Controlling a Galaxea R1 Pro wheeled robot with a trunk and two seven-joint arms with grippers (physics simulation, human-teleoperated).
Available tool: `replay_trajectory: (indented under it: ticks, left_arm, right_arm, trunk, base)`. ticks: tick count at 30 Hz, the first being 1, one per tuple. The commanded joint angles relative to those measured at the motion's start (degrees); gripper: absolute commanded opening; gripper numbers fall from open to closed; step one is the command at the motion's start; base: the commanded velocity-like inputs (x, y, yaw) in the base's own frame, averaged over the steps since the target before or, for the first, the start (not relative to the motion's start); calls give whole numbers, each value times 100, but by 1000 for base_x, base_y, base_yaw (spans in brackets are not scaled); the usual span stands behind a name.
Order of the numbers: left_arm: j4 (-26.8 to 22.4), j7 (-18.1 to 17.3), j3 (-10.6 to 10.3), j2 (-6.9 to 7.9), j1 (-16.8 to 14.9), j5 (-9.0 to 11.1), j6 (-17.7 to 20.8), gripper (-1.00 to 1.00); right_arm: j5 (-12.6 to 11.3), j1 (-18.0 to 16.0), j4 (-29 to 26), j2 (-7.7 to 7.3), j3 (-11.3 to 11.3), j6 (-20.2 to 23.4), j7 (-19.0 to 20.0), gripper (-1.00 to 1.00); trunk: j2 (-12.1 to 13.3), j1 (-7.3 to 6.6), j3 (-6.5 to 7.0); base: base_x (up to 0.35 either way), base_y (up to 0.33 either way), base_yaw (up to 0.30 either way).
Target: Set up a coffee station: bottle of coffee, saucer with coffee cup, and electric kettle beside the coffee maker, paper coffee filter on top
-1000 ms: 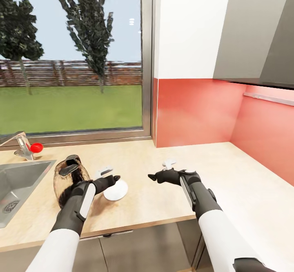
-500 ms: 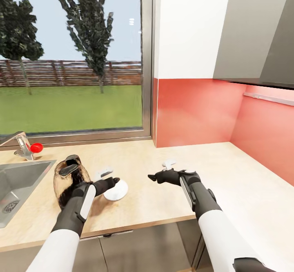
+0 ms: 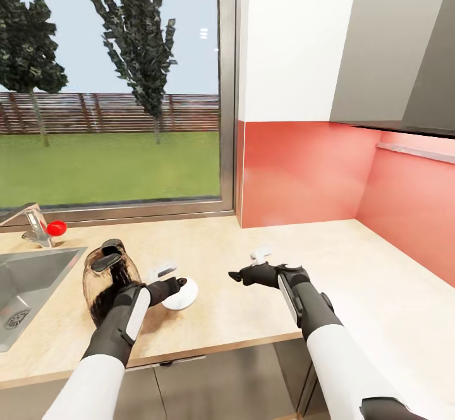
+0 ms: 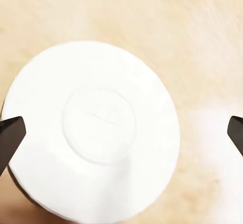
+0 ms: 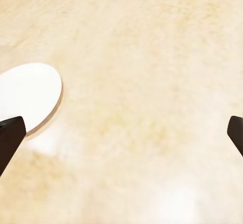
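I've eased my left gripper (image 3: 169, 279) lower over the saucer (image 3: 180, 294) beside the kettle (image 3: 107, 277) on the tabletop (image 3: 227, 306), fingers spread to straddle it; right gripper (image 3: 256, 264) hovers open.

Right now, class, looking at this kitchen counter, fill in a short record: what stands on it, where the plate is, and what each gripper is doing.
surface: countertop, light wood look
kettle: electric kettle, upright, between sink and saucer
plate: saucer, flat on the countertop, nothing on it
left gripper: open, over the saucer; the left wrist view looks straight down on it
right gripper: open, holding nothing, above bare countertop
tap: faucet with a red knob, behind the sink
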Motion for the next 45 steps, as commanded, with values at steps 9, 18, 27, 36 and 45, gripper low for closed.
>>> replay_trajectory:
  ticks: [9, 18, 27, 36, 45]
  left_arm:
    - [5, 1, 23, -11, -7, 1, 21, 100]
    - [12, 1, 55, -7, -3, -6, 17, 100]
    - [25, 223, 57, 2, 11, 3, 9, 100]
    - [31, 305, 58, -2, 11, 4, 9, 100]
    - [166, 309, 52, -10, 12, 12, -17, 100]
  right_arm:
    - [54, -5, -8, 2, -30, 20, 47, 100]
    - [54, -5, -8, 2, -26, 23, 47, 100]
    - [54, -5, -8, 1, -30, 21, 47, 100]
    - [54, -5, -8, 1, -31, 22, 47, 100]
    - [54, -5, -8, 1, -30, 20, 47, 100]
  trunk:
    - [-11, 3, -12]
    - [-11, 3, -12]
    - [-11, 3, -12]
    - [-11, 3, -12]
    - [-11, 3, -12]
  base:
    - [56, 0, 0]
    - [45, 0, 0]
    - [0, 0, 0]
    - [0, 0, 0]
    - [0, 0, 0]
